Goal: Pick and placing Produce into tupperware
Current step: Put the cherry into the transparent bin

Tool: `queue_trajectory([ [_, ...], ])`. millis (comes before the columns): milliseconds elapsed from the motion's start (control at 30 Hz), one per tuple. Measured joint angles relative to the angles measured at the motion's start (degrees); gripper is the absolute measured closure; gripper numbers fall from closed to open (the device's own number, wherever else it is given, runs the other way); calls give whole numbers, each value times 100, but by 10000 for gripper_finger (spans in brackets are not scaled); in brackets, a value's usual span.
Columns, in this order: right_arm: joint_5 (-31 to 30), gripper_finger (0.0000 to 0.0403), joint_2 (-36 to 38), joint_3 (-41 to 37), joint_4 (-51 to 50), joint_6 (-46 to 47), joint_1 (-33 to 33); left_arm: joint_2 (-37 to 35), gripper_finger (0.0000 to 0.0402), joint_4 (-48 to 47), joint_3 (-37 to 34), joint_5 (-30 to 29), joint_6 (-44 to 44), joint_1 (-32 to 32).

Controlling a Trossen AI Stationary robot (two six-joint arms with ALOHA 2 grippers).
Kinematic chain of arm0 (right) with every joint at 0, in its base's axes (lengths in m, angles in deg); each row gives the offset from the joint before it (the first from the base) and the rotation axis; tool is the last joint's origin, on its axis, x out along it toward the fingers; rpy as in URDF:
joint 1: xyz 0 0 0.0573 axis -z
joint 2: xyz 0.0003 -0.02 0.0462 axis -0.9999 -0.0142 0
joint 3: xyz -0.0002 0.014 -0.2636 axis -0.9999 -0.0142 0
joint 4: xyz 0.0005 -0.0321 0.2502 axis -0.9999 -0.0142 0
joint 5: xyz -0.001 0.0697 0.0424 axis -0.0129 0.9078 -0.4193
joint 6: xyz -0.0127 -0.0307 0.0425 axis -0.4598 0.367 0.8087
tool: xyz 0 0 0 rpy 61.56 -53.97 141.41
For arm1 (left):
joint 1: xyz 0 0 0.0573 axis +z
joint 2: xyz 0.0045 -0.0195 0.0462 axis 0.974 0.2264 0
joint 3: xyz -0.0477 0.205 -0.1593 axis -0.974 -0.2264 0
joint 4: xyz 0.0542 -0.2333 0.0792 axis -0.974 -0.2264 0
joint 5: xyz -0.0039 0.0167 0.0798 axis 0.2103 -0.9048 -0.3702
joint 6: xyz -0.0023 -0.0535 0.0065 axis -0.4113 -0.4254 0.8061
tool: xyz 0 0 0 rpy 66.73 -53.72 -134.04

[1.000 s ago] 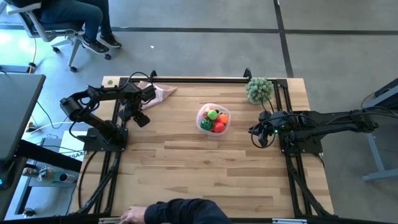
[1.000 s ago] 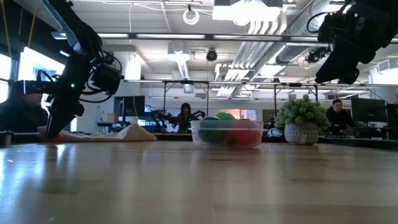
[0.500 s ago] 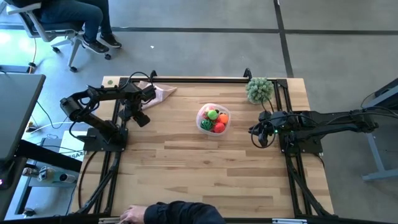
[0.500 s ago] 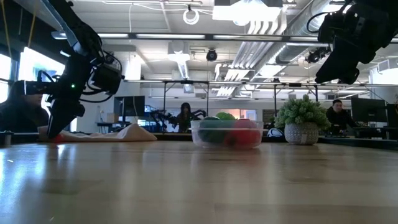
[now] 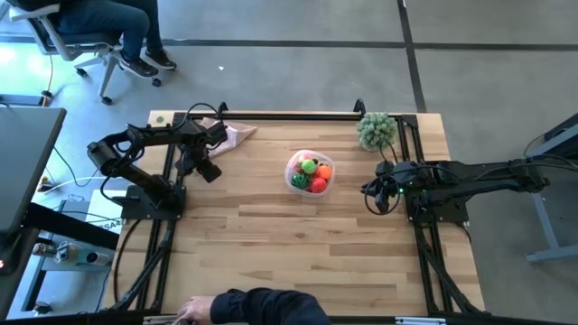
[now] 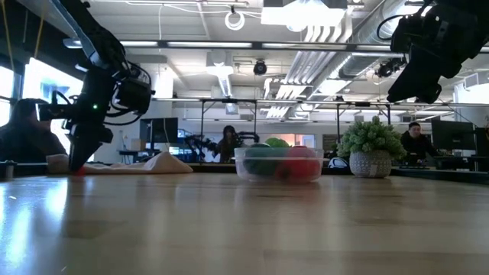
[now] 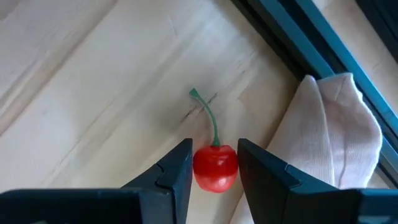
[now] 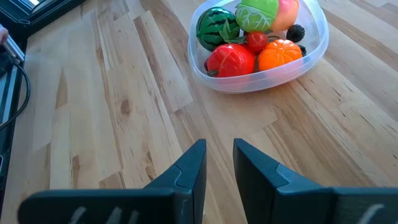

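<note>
Working at the table's far left corner: left gripper pressing down near the back rail, fingers closing on a red cherry, both pads touching its sides. Cherry sitting on the wood, green stem pointing away from the gripper. Lying just beside the cherry, between it and the rail, a beige cloth, leaving little room on that side; opening out on the other side, bare wood.

Hanging over the table's right side, well apart from the tub: right gripper, fingers standing slightly apart, holding nothing. Stretching between it and the tub, clear planks; likewise the whole near half of the table.

Showing from the low view only as a dark shape at the table's left end: left gripper, cherry a small red spot at its fingertips. Cutting off at the near edge in the high view, a person.

Sitting mid-table toward the back, the tub, holding a striped green ball, a red piece, an orange ball, a light green ball, a small tomato and dark berries. Standing near the far right corner, a potted plant.
</note>
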Motion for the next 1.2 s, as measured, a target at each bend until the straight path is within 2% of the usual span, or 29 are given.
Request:
queue_trajectory([
  [967, 2, 331, 0, 0, 0, -2, -2, 0, 286, -39, 0, 33, 2, 0],
  [1200, 2, 331, 0, 0, 0, 1, 0, -125, 286, 35, -2, 218, 4, -2],
])
